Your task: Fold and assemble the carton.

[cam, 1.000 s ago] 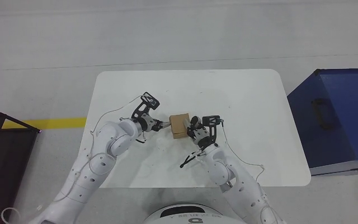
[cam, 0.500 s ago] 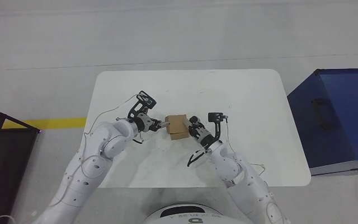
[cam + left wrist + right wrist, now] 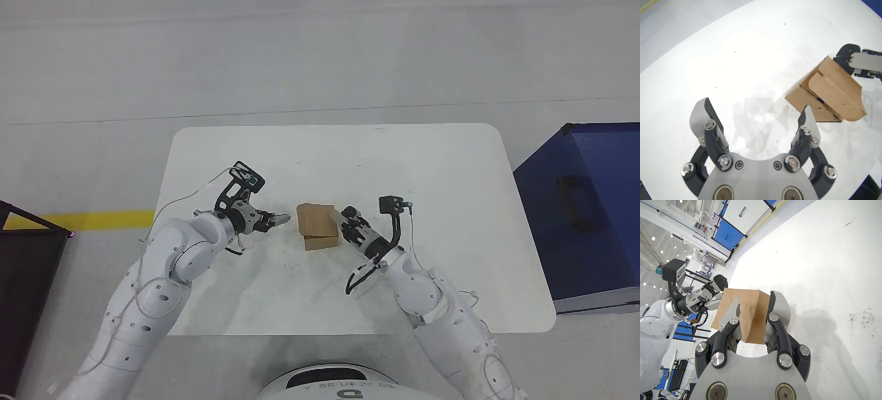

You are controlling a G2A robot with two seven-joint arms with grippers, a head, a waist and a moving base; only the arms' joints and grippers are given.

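A small brown cardboard carton (image 3: 318, 225) sits on the white round-cornered table (image 3: 450, 170), just off the table's centre toward 9 o'clock in the top view. It is a plain, unprinted box shape. In the left wrist view the carton (image 3: 829, 94) looks tilted. A flap with a rounded corner is folded across the face turned toward that camera, and a straight crease runs along the flap. A dark slit gapes where the flap meets the side panel beneath it, and the cardboard edges there are rough and slightly torn. One lower corner of the flap juts past the body of the box.

The right gripper (image 3: 345, 228) is at the carton's 3 o'clock side. In its own wrist view the right gripper (image 3: 755, 296) clasps the carton (image 3: 745, 309), with one finger on each side of an upright corner edge.

The left gripper (image 3: 278, 219) is at 9 o'clock of the carton, near it but apart. In its wrist view the left gripper (image 3: 756, 106) has its fingers spread wide with bare table between them.

A dark blue box (image 3: 590, 220) stands on the floor beyond the table's 3 o'clock edge.
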